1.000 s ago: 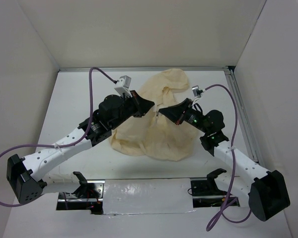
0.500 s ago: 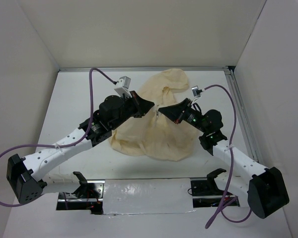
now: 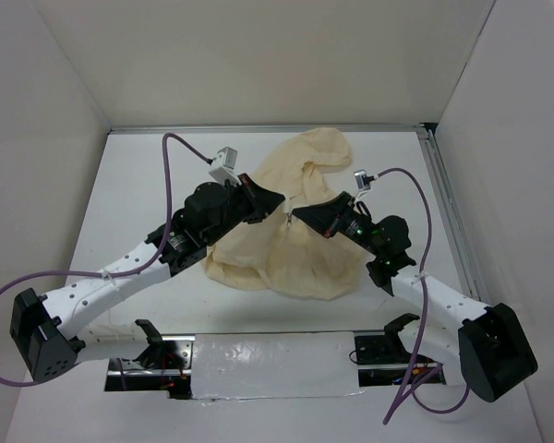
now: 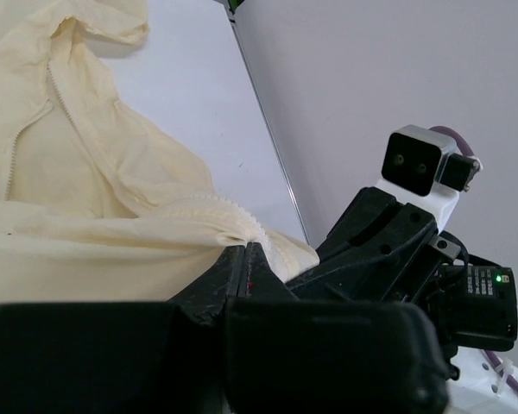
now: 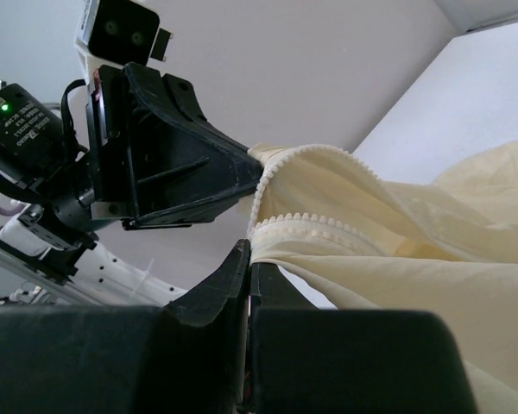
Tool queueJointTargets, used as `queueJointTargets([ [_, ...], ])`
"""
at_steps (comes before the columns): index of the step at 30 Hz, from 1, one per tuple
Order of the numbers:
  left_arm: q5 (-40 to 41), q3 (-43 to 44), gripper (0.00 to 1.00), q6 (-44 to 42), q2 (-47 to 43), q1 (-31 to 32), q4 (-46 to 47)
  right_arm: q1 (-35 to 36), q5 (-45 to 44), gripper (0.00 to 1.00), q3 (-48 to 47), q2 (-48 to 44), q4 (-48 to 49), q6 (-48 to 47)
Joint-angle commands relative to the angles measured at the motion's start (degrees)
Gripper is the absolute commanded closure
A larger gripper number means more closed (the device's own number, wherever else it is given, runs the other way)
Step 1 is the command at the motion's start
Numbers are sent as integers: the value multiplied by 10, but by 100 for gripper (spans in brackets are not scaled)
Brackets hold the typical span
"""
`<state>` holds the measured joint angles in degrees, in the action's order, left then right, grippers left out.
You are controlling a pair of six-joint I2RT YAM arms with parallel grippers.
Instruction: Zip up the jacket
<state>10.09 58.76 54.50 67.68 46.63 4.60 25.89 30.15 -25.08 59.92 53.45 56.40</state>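
we pinch the jacket [image 3: 277, 263] mid-table: left gripper [image 3: 281, 197] & right gripper [image 3: 296, 211] both clamped on facing zip edges [image 5: 302, 220], nearly tip to tip; zip runs away twd the hood [image 3: 321, 148].

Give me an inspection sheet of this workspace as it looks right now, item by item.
Surface: white table.
Job's things: cream jacket bunched mid-table, hood on the far side; zipper edges not joined where they are held.
Clutter: nothing seen.
Grippers: left pincer and right pincer each shut on a toothed edge of the jacket, tips close together.
Cables: purple cables loop from both wrist cameras along the arms.
Surroundings: white walls on three sides; metal rail along the right.
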Motion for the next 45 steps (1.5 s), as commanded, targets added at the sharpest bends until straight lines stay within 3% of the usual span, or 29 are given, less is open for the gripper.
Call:
queueJointTargets([
  [1, 25, -2, 100, 28, -16, -1, 25, 8, -13, 100, 10, 4, 81, 25],
  [45, 16, -25, 100, 49, -35, -1, 50, 28, -53, 100, -8, -6, 22, 10],
])
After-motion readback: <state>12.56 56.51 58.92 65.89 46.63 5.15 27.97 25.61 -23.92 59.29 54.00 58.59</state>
